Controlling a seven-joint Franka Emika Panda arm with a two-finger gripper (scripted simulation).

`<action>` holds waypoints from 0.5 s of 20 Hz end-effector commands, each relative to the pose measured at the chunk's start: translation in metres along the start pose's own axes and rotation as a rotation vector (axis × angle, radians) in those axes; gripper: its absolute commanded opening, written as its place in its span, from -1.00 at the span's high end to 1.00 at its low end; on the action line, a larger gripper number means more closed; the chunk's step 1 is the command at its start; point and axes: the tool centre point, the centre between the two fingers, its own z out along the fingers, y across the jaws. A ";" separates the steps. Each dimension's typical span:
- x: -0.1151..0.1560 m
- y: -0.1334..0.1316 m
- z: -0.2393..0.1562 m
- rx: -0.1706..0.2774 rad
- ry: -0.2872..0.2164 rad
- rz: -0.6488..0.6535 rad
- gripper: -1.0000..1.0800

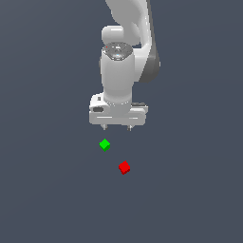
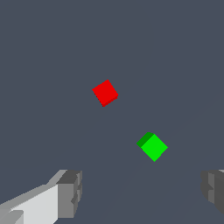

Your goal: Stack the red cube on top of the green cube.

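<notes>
The gripper [image 1: 116, 127] is hanging wide open and holding nothing, while the red cube [image 1: 124, 167] and green cube [image 1: 105, 144] are lying apart on the floor [image 1: 47, 190].

The red cube [image 1: 124, 167] is rendered in plain bright red, unpatterned, and the green cube [image 1: 105, 144] in plain bright green, with one face shaded darker. The arm [image 1: 121, 71] is coloured white with grey joints. Grey fingers [image 2: 70, 192] are seen against a uniform slate-blue ground [image 1: 47, 190].
</notes>
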 end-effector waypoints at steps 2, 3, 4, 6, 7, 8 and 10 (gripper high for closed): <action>0.000 0.000 0.000 0.000 0.000 -0.001 -0.92; 0.000 0.000 0.001 0.000 0.000 -0.003 -0.92; 0.001 0.000 0.001 0.000 0.000 -0.006 -0.92; 0.003 0.000 0.004 0.001 -0.001 -0.016 -0.92; 0.004 0.000 0.005 0.002 -0.002 -0.023 -0.92; 0.005 0.000 0.007 0.003 -0.003 -0.031 -0.92; 0.009 0.000 0.012 0.004 -0.004 -0.051 -0.92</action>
